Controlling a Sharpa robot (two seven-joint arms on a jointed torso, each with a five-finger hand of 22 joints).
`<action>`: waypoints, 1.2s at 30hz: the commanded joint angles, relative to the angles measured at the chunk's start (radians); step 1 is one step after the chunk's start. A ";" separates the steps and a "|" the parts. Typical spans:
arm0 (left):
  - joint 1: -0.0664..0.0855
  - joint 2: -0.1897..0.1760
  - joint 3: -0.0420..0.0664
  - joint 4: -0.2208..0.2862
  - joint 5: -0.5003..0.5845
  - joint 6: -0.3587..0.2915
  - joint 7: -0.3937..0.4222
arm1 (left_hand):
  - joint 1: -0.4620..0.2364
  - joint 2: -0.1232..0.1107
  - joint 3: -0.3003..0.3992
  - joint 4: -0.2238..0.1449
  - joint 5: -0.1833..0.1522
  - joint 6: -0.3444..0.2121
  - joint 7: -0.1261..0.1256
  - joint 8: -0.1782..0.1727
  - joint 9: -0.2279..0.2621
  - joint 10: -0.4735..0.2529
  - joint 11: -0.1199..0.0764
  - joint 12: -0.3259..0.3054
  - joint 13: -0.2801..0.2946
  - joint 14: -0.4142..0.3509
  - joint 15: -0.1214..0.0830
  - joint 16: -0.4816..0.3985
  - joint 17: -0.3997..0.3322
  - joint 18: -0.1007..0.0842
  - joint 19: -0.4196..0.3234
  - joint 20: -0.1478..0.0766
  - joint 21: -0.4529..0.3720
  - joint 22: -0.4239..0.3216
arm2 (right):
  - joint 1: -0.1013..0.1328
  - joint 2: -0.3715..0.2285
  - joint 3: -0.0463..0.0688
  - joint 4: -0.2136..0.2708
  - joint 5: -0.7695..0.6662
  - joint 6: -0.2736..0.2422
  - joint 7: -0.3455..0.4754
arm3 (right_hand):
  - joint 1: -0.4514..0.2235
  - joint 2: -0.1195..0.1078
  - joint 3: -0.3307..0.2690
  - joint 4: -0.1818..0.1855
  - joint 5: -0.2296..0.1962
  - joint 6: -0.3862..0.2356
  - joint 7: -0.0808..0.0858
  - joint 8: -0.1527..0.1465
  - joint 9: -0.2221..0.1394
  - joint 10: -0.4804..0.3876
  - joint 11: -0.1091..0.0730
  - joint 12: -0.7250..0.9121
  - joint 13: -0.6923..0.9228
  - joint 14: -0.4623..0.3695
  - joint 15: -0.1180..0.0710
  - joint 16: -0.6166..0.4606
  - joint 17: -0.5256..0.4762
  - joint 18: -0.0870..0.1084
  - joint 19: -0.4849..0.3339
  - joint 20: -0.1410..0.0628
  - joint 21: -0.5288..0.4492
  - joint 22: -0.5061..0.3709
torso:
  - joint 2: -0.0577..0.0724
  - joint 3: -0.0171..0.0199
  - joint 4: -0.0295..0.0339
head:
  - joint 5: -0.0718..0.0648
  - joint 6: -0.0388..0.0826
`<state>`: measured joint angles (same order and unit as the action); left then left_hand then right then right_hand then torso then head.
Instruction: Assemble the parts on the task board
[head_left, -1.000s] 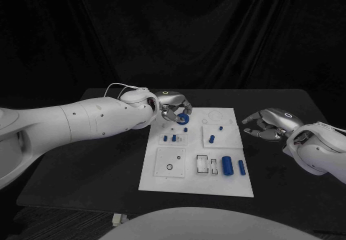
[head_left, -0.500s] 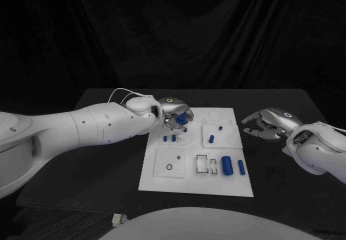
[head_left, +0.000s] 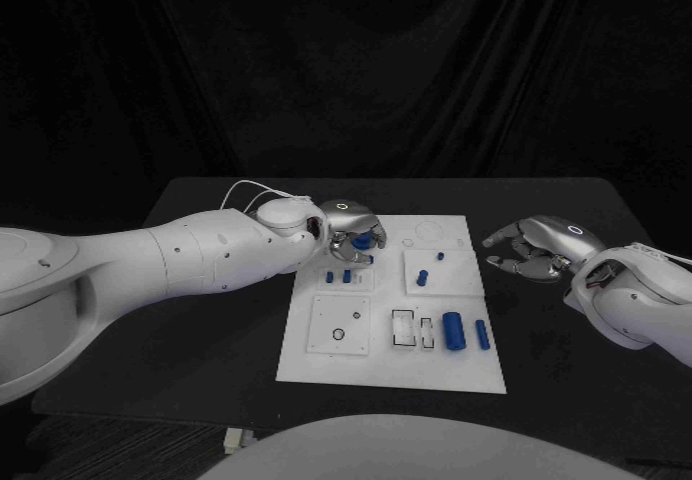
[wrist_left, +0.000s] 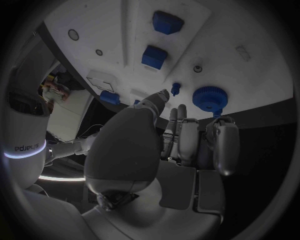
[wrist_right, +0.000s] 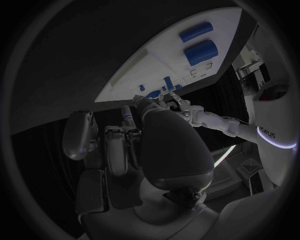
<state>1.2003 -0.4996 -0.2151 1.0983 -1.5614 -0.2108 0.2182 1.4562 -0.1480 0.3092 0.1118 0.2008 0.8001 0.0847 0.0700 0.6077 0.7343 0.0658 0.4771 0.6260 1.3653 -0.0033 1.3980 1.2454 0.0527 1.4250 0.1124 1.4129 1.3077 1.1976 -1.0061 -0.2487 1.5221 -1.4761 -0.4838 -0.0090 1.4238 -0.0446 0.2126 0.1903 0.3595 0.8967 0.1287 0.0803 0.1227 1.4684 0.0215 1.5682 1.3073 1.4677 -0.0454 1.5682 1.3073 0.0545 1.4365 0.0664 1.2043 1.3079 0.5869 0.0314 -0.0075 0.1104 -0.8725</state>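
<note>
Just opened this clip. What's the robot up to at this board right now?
The left hand is over the far left corner of the white task board, working a blue gear-like wheel there; whether it grips the wheel I cannot tell. The right hand hovers off the board's right edge with curled fingers, holding nothing. Other blue parts, including a big cylinder, lie on the board.

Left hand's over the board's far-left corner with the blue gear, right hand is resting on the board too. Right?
Not quite. The right hand is off the board, over the black table to its right, as the head view shows. The left hand is at the far-left corner by the blue gear.
</note>
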 joint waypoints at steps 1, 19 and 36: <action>-0.004 0.006 0.001 -0.007 -0.008 -0.004 0.003 | 0.000 0.011 -0.001 -0.003 0.005 0.010 0.000 0.006 -0.003 0.006 -0.001 0.006 0.001 0.008 -0.002 0.006 -0.001 -0.009 0.007 0.000 0.004 0.206 | -0.003 -0.001 0.001 0.002 -0.002 -0.008 -0.002 | 0.003 0.004 0.004 0.000 0.004 0.008 -0.002 -0.007 -0.001 0.102 0.007 0.003 0.263 0.103 0.006 0.003 0.263 0.020 -0.002 0.003 -0.001 0.164 | 0.000 0.0005 -0.0001 | 0.000 0.000; -0.019 0.030 0.001 -0.056 -0.008 0.017 -0.006 | 0.010 0.024 0.010 -0.009 0.019 0.044 -0.010 0.019 -0.012 0.006 -0.001 0.006 -0.003 0.009 -0.002 0.008 -0.003 -0.010 0.009 -0.002 0.007 0.206 | -0.003 -0.001 0.001 0.003 -0.001 -0.003 -0.004 | 0.002 0.003 0.005 0.000 0.005 0.008 -0.001 -0.007 -0.001 0.102 0.007 0.003 0.263 0.103 0.006 0.003 0.263 0.020 -0.002 0.003 -0.002 0.164 | 0.000 0.0002 -0.0008 | -0.003 0.000; -0.035 0.050 0.001 -0.077 -0.008 0.026 0.019 | 0.013 0.034 0.027 -0.012 0.018 0.073 0.001 0.012 -0.040 0.067 -0.020 0.007 -0.024 0.011 -0.015 0.010 -0.006 -0.012 0.018 -0.005 0.017 0.210 | -0.003 0.003 0.001 0.001 -0.001 0.000 -0.007 | 0.000 0.002 0.006 0.000 0.006 0.009 -0.001 -0.007 -0.002 0.102 0.007 0.003 0.263 0.103 0.007 0.003 0.263 0.020 -0.002 0.003 -0.002 0.164 | 0.000 0.0001 0.0003 | -0.005 0.000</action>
<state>1.1678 -0.4533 -0.2149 1.0215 -1.5682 -0.1878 0.2143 1.4687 -0.1275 0.3320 0.1004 0.2141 0.8685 0.0857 0.0871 0.5693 0.7948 0.0445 0.4793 0.6025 1.3761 -0.0143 1.4016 1.2381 0.0531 1.4376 0.1071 1.4246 1.3075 1.1975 -1.0026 -0.2487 1.5217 -1.4754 -0.4825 -0.0093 1.4238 -0.0446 0.2126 0.1903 0.3594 0.8966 0.1287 0.0763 0.1219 1.4684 0.0215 1.5682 1.3080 1.4677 -0.0454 1.5682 1.3073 0.0545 1.4365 0.0664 1.2043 1.3074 0.5873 0.0315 -0.0071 0.1060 -0.8725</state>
